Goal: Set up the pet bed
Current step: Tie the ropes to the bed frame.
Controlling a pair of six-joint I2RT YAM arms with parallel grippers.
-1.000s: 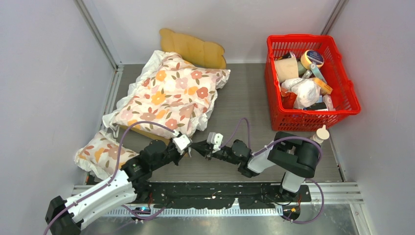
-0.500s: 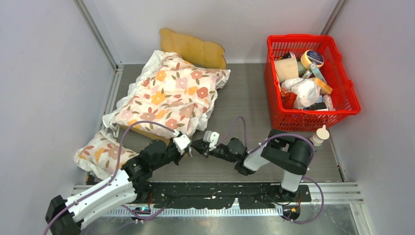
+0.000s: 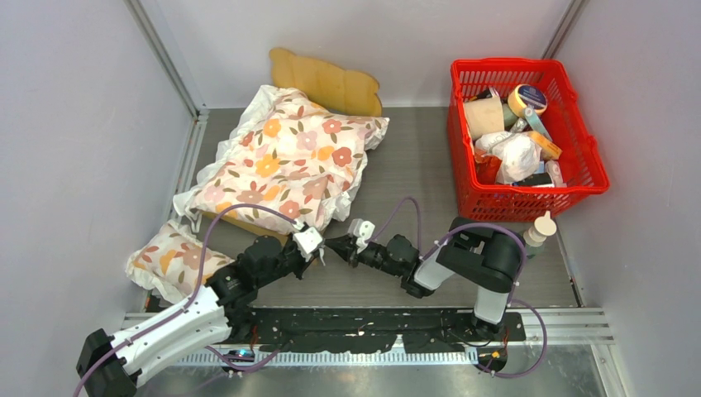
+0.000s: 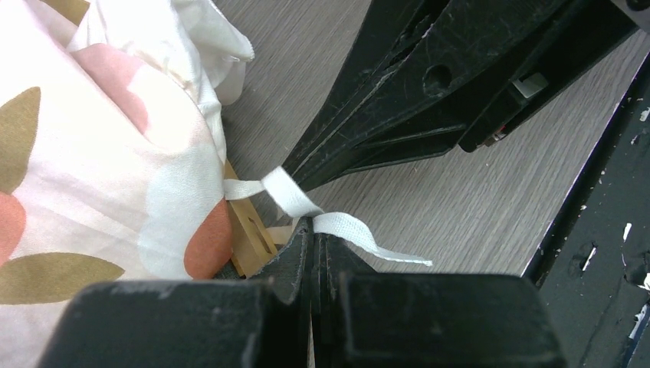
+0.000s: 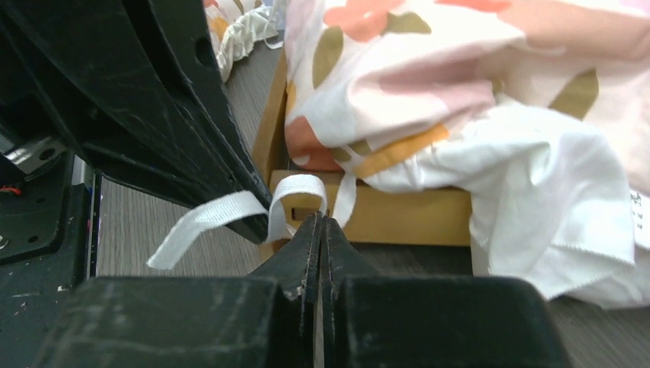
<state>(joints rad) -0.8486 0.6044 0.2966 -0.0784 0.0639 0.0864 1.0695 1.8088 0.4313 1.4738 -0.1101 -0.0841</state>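
The pet bed shows its scalloped wooden headboard (image 3: 331, 83) at the back, and a corner of its light-wood frame (image 5: 398, 215) peeks out from under the white floral cushion (image 3: 289, 157) lying over it. A white tie strap (image 4: 291, 195) hangs from the cushion at that near corner. My left gripper (image 4: 314, 224) is shut on one end of the strap. Tip to tip with it, my right gripper (image 5: 320, 218) is shut on the strap's loop (image 5: 295, 188) in front of the frame. In the top view both grippers, left (image 3: 321, 255) and right (image 3: 332, 243), meet beside the cushion's near right corner.
A small floral pillow (image 3: 169, 258) lies on the table at the near left, beside the left arm. A red basket (image 3: 595, 178) full of assorted items stands at the back right. A white bottle (image 3: 541, 227) stands just in front of it.
My right gripper has come down a little at the bed's corner and still meets the left gripper's tip. The left arm has stayed put.
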